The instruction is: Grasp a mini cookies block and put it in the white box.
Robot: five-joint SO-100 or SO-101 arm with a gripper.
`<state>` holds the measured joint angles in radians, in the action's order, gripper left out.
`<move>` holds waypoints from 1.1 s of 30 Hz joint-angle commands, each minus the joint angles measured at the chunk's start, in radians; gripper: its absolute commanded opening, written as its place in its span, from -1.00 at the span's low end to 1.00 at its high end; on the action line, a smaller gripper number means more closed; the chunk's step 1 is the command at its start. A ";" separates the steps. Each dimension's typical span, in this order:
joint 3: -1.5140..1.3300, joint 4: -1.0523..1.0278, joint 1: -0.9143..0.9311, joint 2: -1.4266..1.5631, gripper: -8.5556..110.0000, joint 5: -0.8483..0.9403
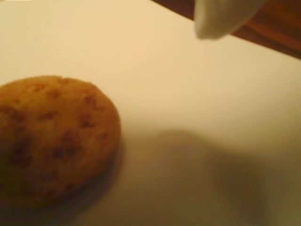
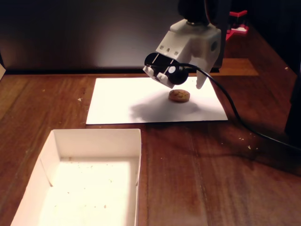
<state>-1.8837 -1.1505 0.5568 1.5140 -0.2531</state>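
**Hovering over a cookie on paper**

Hanging just above the cookie (image 2: pixel 179 95), gripper (image 2: pixel 188 86) with nothing between its tips and nothing touched. Spread of the fingers: cannot tell, since the white housing and black camera module hide the near tip in the fixed view. Only one fingertip (image 1: pixel 221 21) seen in the wrist view: a rounded white plastic end, blurred, at the top edge and well clear of the cookie (image 1: pixel 51 141).

Round, domed, golden brown, rough-surfaced with darker flecks; lying flat on a sheet of white paper (image 2: pixel 136 101), beside the gripper's shadow. Smooth matte sheet, rectangular, resting on a dark wooden table (image 2: pixel 225 169) with visible grain and a few scattered crumbs.

Trailing from the camera module down and to the right across the table, a black cable (image 2: pixel 225 99).

Nearer the fixed camera and to the left, well apart from the cookie, the white box (image 2: pixel 136 155): shallow rectangular cardboard tray, thin upright walls, open top, specks of crumbs on its floor, otherwise bare.
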 commanded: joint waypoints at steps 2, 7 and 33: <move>0.103 0.018 -0.015 0.021 -0.24 0.015; 0.104 0.023 -0.029 -0.008 -0.17 0.018; 0.179 0.031 0.002 -0.160 -0.18 -0.003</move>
<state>-1.8055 -1.1106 0.5507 1.3254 -0.2485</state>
